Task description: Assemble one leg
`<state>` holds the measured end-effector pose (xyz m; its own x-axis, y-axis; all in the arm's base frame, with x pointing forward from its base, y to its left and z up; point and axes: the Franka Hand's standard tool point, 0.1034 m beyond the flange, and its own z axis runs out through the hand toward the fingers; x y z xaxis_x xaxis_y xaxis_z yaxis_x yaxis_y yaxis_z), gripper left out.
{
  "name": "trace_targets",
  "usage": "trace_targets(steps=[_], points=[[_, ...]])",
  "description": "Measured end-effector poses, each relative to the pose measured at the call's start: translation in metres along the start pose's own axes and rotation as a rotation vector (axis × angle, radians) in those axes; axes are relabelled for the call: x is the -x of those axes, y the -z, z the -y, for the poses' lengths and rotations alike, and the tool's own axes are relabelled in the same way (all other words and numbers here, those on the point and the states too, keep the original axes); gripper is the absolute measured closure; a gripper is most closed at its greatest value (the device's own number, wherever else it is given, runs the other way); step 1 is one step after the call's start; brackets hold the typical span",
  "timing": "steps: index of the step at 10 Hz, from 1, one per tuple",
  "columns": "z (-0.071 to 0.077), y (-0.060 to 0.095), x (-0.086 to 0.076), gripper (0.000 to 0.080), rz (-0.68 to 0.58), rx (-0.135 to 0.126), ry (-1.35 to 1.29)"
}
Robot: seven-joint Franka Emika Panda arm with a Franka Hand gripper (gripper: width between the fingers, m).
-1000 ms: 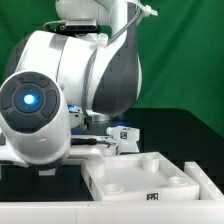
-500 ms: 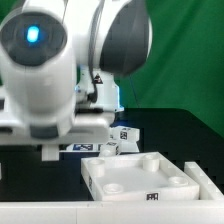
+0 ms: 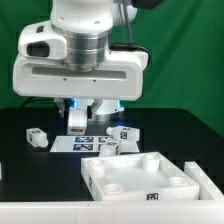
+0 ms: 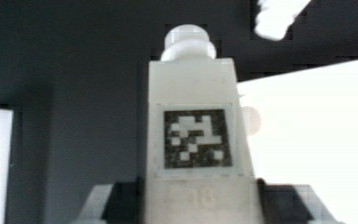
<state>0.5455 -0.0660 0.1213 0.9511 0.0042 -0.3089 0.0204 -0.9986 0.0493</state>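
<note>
My gripper [image 3: 78, 124] hangs over the back middle of the table and is shut on a leg [image 3: 78, 116], a short white post. In the wrist view the leg [image 4: 195, 120] stands between the dark fingers [image 4: 119, 203], its square tag facing the camera and its narrower peg end pointing away from the gripper [image 4: 195, 198]. The held leg hangs just above the marker board [image 3: 88, 144]. The white tabletop [image 3: 110, 182] with round corner holes lies at the front right.
Loose legs lie on the black table: one at the exterior view's left [image 3: 37, 137], one behind the tabletop [image 3: 125, 133], one at its back edge [image 3: 108, 147]. A green curtain closes the back. The arm's wide body fills the upper middle.
The arm has swung from the exterior view's left foreground back to the middle and now stands upright over the marker board. The left loose leg has come into view.
</note>
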Motion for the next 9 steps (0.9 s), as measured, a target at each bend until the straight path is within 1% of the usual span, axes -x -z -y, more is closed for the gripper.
trace_targets(steps=[1,2,3,5,6,9], points=[[0.005,0.001,-0.004,0.0514,-0.078,0.006,-0.006],[0.025,0.000,-0.008,0.0514,-0.219,0.011,-0.019],[0.057,0.009,-0.004,0.0514,-0.340,0.005,-0.008],[0.101,0.036,-0.022,0.0514,-0.561,-0.028,-0.051],[0.110,0.035,-0.022,0.0514,-0.622,-0.070,-0.107],[0.111,0.036,-0.024,0.0514,-0.814,-0.067,-0.101]])
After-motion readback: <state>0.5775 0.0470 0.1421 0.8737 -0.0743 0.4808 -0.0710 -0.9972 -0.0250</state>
